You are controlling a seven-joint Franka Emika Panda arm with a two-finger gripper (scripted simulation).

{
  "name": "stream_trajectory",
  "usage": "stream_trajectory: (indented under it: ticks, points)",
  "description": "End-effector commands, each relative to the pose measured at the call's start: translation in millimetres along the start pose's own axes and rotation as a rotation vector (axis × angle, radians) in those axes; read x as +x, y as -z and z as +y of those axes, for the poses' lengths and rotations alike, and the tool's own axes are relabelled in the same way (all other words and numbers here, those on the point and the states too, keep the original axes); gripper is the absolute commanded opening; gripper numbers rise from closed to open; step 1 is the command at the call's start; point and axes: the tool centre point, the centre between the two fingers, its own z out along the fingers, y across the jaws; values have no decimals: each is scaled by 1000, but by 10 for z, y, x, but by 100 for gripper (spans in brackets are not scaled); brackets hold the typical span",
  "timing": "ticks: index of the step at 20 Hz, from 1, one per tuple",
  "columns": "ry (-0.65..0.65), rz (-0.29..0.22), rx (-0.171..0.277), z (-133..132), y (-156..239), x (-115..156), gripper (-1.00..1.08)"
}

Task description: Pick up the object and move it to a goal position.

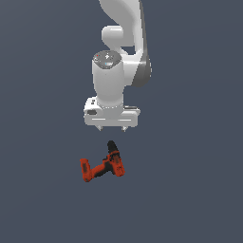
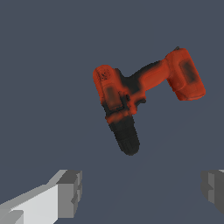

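A small red-orange power drill [image 1: 103, 167] with a black chuck lies on its side on the grey floor in the exterior view. Its chuck points toward the arm and its blocky battery base lies toward the exterior view's left. My gripper [image 1: 112, 129] hangs above it, a short way beyond the chuck, open and empty, with its short fingertips pointing down. In the wrist view the drill [image 2: 144, 94] lies whole ahead of the fingers [image 2: 70, 192], which stand wide apart. Nothing touches the drill.
The white arm [image 1: 121, 52] rises behind the gripper to the top of the exterior view. The plain dark grey floor [image 1: 190, 190] spreads all around the drill. No goal marker shows.
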Motion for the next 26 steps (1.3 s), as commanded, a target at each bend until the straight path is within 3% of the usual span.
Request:
stream_trajectory:
  ticks: [1,14,26]
  points:
    - [0,0,0,0,0,0,68]
    - [36,8,-11,15,-4,14,68]
    - [235,39,-41,85,-647,8,68]
